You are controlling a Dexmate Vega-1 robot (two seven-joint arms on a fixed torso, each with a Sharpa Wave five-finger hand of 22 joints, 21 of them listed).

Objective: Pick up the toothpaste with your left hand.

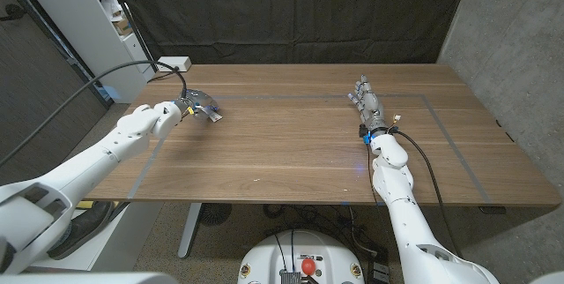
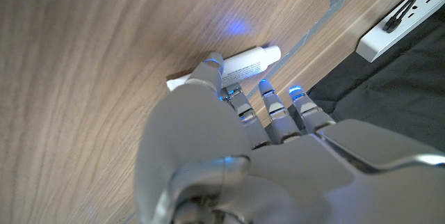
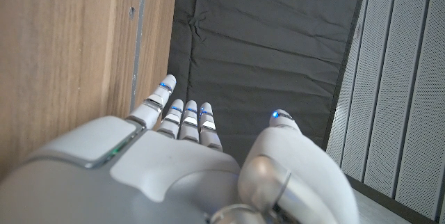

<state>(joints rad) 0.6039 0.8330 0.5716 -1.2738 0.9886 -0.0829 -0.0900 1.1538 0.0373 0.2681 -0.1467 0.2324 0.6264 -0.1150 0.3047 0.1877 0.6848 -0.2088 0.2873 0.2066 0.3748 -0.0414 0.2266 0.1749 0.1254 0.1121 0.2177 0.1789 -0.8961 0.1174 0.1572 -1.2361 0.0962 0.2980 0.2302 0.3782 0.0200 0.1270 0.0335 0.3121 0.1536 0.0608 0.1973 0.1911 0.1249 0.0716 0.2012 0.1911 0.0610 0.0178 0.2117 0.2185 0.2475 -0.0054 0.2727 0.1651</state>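
Wooden counter point(image 1: 300, 143) runs out to a dark curtain; nearer me my right hand point(image 1: 368, 108) waits over the right half, fingers point(image 3: 186, 121) straight, holding nothing – farther left, my left hand point(image 1: 196, 105) reaches over the toothpaste point(image 2: 240, 65) lying on the counter, fingers point(image 2: 271, 109) not clamped on it

The left arm reaches out long across its side, its hand point(image 1: 196, 106) bent down with fingers point(image 2: 240, 102) curled over something white just under them. The right hand point(image 1: 367, 105) stands on edge, fingers point(image 3: 188, 123) straight, close together, holding nothing.
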